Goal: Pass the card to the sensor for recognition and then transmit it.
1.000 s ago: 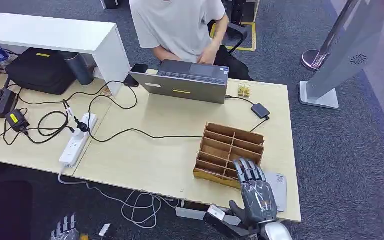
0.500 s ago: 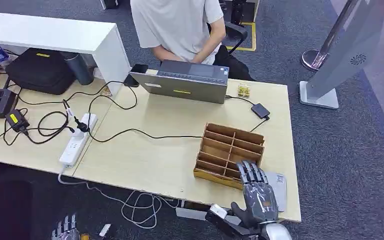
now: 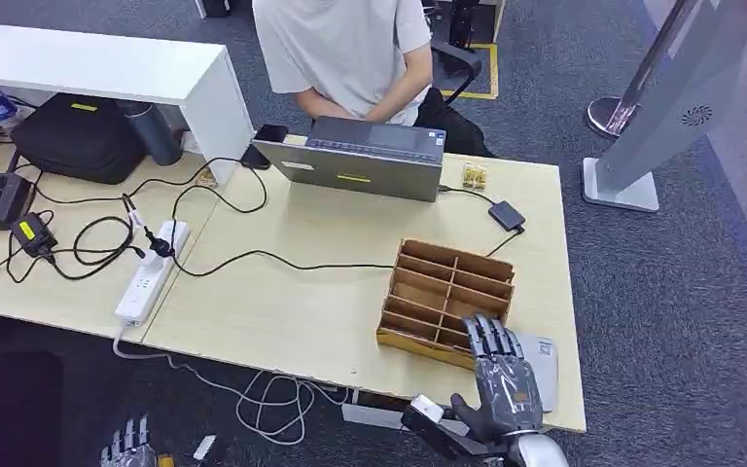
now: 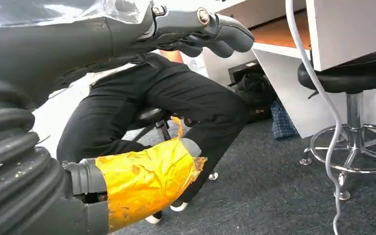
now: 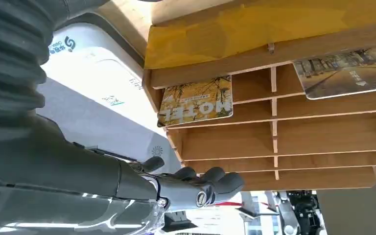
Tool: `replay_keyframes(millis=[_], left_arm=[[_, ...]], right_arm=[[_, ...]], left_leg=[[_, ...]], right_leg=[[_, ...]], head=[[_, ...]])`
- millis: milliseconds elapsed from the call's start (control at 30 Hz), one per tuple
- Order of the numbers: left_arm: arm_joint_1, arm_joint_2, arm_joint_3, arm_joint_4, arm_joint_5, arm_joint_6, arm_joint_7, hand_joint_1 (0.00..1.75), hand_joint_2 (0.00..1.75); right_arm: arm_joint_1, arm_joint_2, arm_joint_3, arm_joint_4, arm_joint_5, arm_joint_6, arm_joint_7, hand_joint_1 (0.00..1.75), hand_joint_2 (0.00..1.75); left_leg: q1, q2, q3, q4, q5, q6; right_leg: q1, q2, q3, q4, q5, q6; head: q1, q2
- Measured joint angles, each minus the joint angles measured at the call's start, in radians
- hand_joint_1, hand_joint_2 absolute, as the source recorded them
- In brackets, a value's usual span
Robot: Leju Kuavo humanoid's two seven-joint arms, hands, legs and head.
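A wooden slotted rack (image 3: 455,260) stands near the table's front right. In the right wrist view its shelves (image 5: 284,49) hold a yellow card marked MOTEL (image 5: 198,102) and a second picture card (image 5: 347,71). A flat white sensor pad (image 3: 546,358) lies just right of the rack, seen close up in the right wrist view (image 5: 95,71). My right hand (image 3: 501,377) hovers over the rack's near right corner and the pad's edge, fingers stretched out (image 5: 198,188), holding nothing. My left hand (image 3: 127,447) hangs below the table's front edge, its fingers (image 4: 203,32) loosely apart and empty.
A person in a white shirt (image 3: 345,49) sits behind an open laptop (image 3: 360,158) at the far edge. A small black box on a cable (image 3: 507,215), a power strip (image 3: 150,271) and loose cables lie on the table. A grey stand (image 3: 642,126) rises at right.
My right hand has slid slightly nearer and rightward, toward the white pad. The person's hands have come together behind the laptop.
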Motion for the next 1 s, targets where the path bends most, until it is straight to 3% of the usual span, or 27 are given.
replay_keyframes(millis=[1000], left_arm=[[-0.001, 0.0, -0.003, 0.0, 0.0, 0.0, 0.0, 0.0, 1.75]], right_arm=[[-0.002, 0.006, 0.0, -0.009, -0.008, 0.031, 0.018, 0.0, 1.75]], left_leg=[[0.0, 0.0, 0.0, 0.0, 0.0, 0.0]], right_leg=[[0.0, 0.0, 0.0, 0.0, 0.0, 0.0]], head=[[0.0, 0.0]])
